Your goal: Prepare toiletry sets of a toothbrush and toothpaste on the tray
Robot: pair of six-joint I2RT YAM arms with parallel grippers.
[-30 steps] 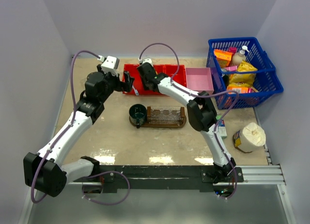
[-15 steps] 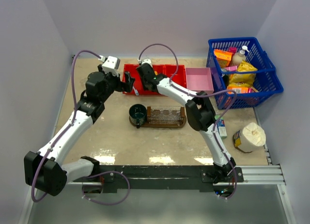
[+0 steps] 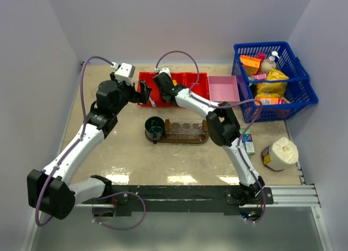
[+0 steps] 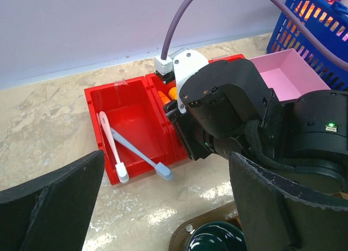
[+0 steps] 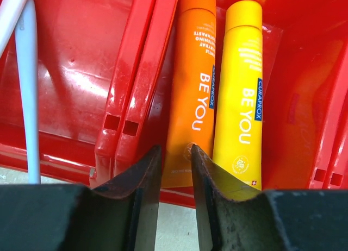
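Two toothpaste tubes lie side by side in the red bin's [image 3: 199, 83] middle compartment: a deep orange one [image 5: 193, 82] and a yellower one [image 5: 242, 93]. My right gripper [image 5: 175, 153] hangs over the orange tube's flat end, its jaws narrow but still apart, the tube showing in the gap. From above, the right gripper [image 3: 163, 92] is down in the bin. Two toothbrushes, a whitish one [image 4: 110, 145] and a pale blue one [image 4: 138, 153], lie crossed in the left compartment. My left gripper [image 4: 163, 207] hovers wide open and empty near the bin. The brown oval tray [image 3: 204, 137] sits mid-table.
A dark green cup [image 3: 154, 127] and a clear glass holder [image 3: 186, 129] stand on the tray. A pink box [image 3: 224, 89] adjoins the bin. A blue basket [image 3: 291, 93] of goods is at the far right, a white roll [image 3: 280, 153] and a small carton [image 3: 248, 142] nearer.
The right gripper's jaws have drawn closer together over the orange tube, and its wrist has edged slightly left. The left arm has not moved.
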